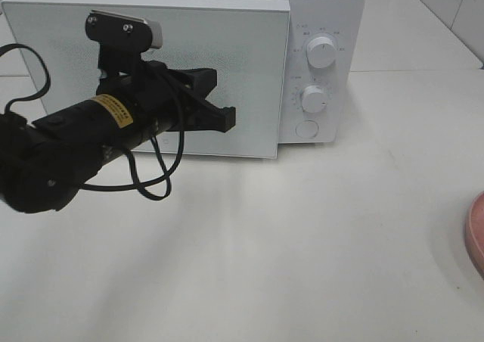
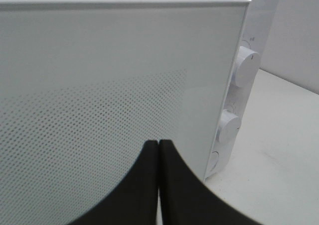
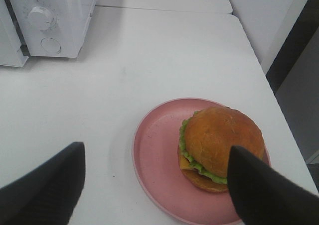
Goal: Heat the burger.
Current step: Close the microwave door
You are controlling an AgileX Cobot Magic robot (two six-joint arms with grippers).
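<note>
The burger (image 3: 222,145), with a golden-brown bun, green lettuce and yellow cheese, sits on a round pink plate (image 3: 154,155) in the right wrist view. My right gripper (image 3: 157,150) hangs open above the plate, its two dark fingers (image 3: 55,180) wide apart, one over the burger's edge. The white microwave (image 1: 325,9) stands at the back. Its door (image 1: 151,69) looks slightly ajar at the knob side. My left gripper (image 1: 227,119) is shut and empty, with its tips (image 2: 158,143) close in front of the door (image 2: 114,75).
Two round knobs (image 1: 321,53) (image 1: 312,98) and a round button (image 1: 306,129) sit on the microwave's panel. Only the plate's rim (image 1: 476,232) shows at the right edge of the high view. The white table ends just beyond the plate (image 3: 284,110).
</note>
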